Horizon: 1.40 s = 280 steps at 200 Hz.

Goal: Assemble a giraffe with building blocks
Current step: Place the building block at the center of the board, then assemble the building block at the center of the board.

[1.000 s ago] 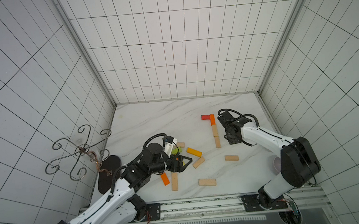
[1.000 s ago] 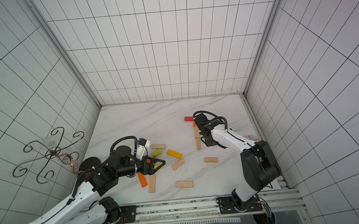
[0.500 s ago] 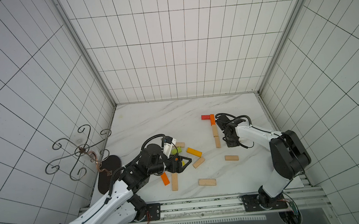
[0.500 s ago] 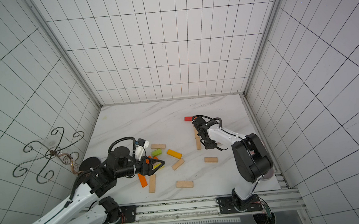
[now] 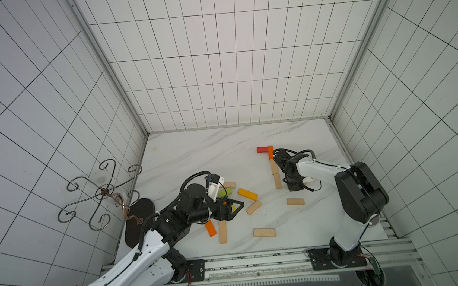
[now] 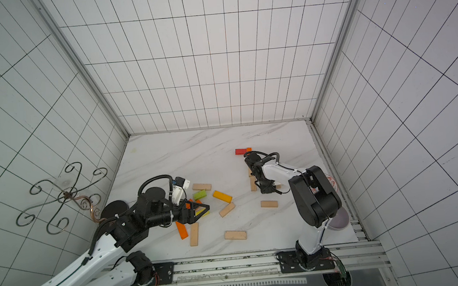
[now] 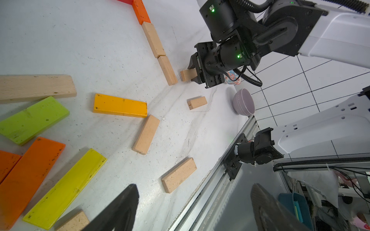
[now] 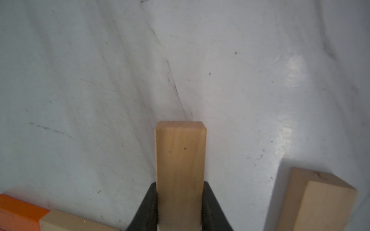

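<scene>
A line of blocks lies flat on the marble table [image 5: 195,158]: a red block [image 5: 262,149], an orange block [image 5: 270,153] and two natural wood blocks [image 5: 274,166]. My right gripper [image 5: 294,186] [image 8: 180,186] is shut on a natural wood block [image 8: 180,156] [image 7: 187,75], held low beside the near end of that line. My left gripper [image 5: 234,205] [image 7: 194,202] hovers open and empty over loose blocks: a green block [image 5: 225,192], a yellow block [image 7: 66,188] and an orange block [image 5: 210,228].
More loose blocks lie around: a yellow-orange block [image 5: 247,194] and natural wood blocks [image 5: 264,232] near the front. A purple bowl [image 7: 243,102] sits at the right front corner. A wire stand [image 5: 102,194] on a black base stands at the left edge.
The right arm's elbow has swung in toward the table's middle, while its gripper stays by the line of blocks with the wood block. The left arm has hardly moved.
</scene>
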Each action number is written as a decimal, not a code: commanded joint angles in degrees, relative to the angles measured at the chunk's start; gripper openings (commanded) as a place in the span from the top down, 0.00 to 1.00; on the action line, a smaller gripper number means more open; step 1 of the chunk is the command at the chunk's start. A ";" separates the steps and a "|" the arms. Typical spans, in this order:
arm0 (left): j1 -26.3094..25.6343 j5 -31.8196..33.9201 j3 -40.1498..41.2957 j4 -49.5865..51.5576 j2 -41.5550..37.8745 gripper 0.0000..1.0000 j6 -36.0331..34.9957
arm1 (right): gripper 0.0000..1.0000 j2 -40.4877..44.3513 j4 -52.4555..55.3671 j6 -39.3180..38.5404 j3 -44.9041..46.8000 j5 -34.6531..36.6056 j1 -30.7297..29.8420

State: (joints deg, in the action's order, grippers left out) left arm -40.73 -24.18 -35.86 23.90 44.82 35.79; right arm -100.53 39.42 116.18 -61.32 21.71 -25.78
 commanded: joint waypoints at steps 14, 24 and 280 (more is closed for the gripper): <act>-0.14 1.81 -2.65 1.00 -2.38 0.12 0.04 | 0.58 -2.01 1.19 1.42 0.79 0.70 0.29; -0.14 2.09 -2.65 1.25 -2.95 0.12 0.16 | 0.57 -2.56 1.40 1.42 0.49 0.40 0.38; -0.27 4.45 -3.22 0.38 2.16 0.12 0.20 | 0.19 20.05 -9.25 -86.06 3.22 -25.99 16.91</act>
State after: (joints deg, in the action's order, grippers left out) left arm -40.75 -20.75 -37.30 26.55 45.78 35.99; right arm -77.62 26.06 40.62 -59.83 5.08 -12.27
